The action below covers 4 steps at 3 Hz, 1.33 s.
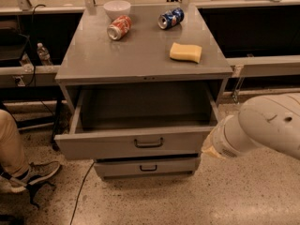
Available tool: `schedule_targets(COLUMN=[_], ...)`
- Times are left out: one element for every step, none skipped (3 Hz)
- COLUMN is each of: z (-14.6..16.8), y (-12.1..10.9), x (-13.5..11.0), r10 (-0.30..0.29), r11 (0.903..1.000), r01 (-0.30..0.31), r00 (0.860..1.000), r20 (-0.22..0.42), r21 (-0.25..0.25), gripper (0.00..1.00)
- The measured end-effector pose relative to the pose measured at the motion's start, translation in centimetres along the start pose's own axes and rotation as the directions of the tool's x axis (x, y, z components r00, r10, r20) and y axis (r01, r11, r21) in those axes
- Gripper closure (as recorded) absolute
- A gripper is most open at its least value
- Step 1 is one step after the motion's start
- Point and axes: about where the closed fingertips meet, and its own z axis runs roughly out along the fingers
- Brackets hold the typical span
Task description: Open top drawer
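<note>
The top drawer (108,146) of the grey metal cabinet stands pulled well out. Its deep box is open and looks empty, and its small black bar handle (149,143) sits at the middle of the front. My gripper (209,147) is at the end of the white arm (267,125). It is at the drawer's right front corner, mostly hidden behind the wrist. A narrower drawer (147,167) below is closed.
On the cabinet top (140,55) lie a yellow sponge (185,52), a red can (119,27), a blue can (170,18) and a white bowl (117,7). A person's leg and shoe (18,170) are at the left. A cable runs along the floor.
</note>
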Motion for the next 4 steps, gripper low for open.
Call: schedule_targets(z=[-0.17,-0.09,-0.34,-0.45], y=[-0.07,-0.50,-0.45,-0.46], x=[-0.03,-0.54,-0.52,-0.55], r10=[0.000,-0.022,-0.022,-0.023], r11=[1.0000,0.9997,0.9997,0.9997], r01=[0.000,0.022,0.022,0.023], r00=[1.000,1.000,1.000,1.000], r20=[0.000,0.017,0.013,0.013], r21=[0.003,0.006,0.010,0.013], gripper=[0.64,0.39,0.10,0.00])
